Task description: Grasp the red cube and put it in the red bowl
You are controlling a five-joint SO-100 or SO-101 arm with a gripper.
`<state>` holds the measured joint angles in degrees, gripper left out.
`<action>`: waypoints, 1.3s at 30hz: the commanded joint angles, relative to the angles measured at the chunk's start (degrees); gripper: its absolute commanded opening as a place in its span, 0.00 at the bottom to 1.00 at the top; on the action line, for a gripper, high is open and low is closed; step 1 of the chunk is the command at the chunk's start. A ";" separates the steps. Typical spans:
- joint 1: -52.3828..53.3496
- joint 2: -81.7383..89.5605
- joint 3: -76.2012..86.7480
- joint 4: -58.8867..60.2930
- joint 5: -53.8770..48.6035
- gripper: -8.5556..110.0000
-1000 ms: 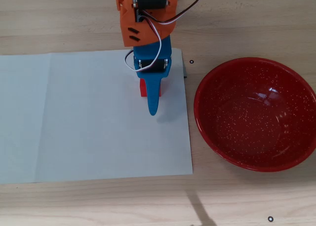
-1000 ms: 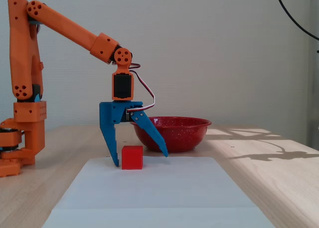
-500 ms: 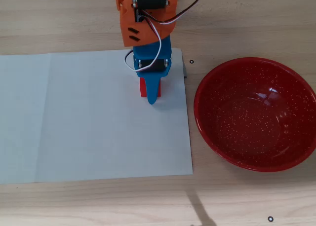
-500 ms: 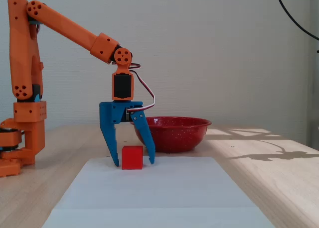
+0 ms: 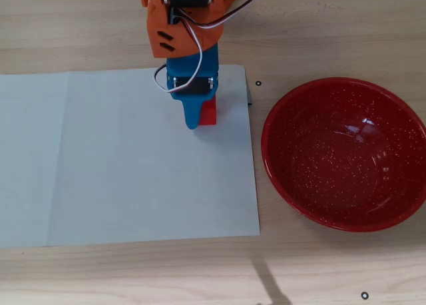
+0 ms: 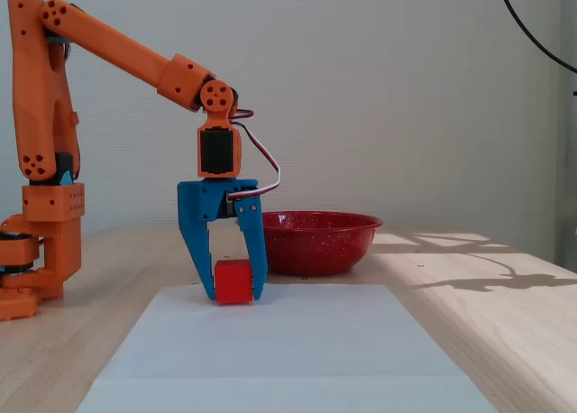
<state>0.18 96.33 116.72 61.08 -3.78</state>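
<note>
On paper sheet (image 6: 270,350): hand (image 6: 233,291) clamps red cube (image 6: 233,282) (red bowl (image 5: 346,155) well apart).

The overhead view looks straight down on the table (image 5: 333,25) from fairly close — the arm (image 5: 190,25) enters from the 12 o'clock edge, the white paper sheet (image 5: 133,165) fills the left and centre, and the red bowl (image 5: 345,153) sits toward 3 o'clock. The fixed view stands low, near table (image 6: 505,323) height, facing the pale wall (image 6: 406,88) — arm (image 6: 117,48) base at 9 o'clock. Both views share the sheet (image 6: 288,350), the bowl (image 6: 320,240) and the arm's lower end.
</note>
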 commanded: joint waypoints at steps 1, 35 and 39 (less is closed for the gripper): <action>0.09 8.70 -8.44 3.34 -0.26 0.08; 26.54 11.78 -46.23 15.73 -12.74 0.08; 29.97 9.76 -43.95 9.67 -13.27 0.08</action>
<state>28.65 101.43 75.94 74.62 -15.73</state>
